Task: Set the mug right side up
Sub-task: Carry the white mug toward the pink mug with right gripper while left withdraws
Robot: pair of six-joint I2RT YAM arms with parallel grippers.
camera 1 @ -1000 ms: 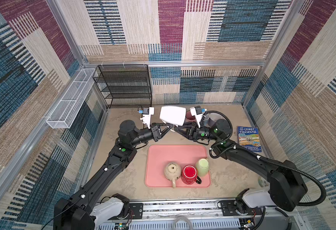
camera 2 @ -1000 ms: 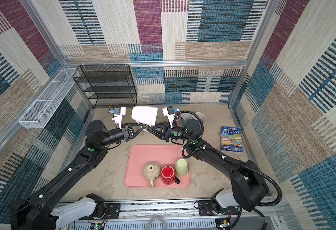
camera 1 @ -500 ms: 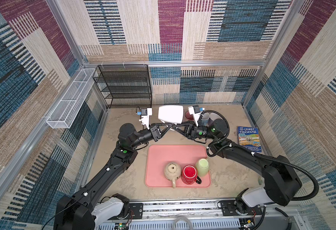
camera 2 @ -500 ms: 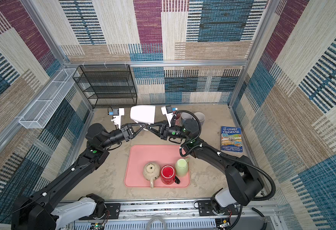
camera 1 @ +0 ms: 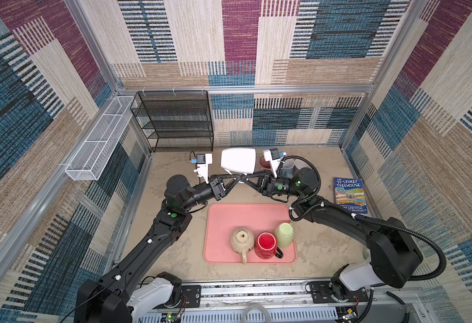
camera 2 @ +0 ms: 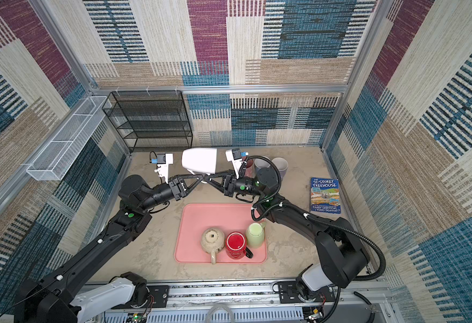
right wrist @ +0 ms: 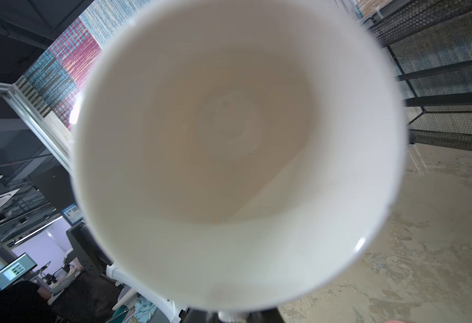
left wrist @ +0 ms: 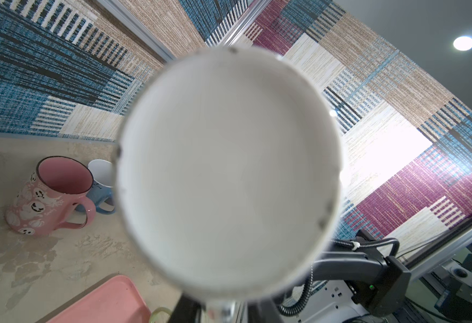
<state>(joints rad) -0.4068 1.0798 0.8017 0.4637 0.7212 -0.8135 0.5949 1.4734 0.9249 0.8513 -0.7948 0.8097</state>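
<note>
The white mug hangs in the air above the desk, behind the pink tray. It lies on its side, with its mouth toward my right arm, its base toward my left and its handle underneath. My right end effector and my left end effector meet tip to tip at that handle. The right one looks clenched on it. I cannot tell whether the left one grips it or stands loose around it.
</note>
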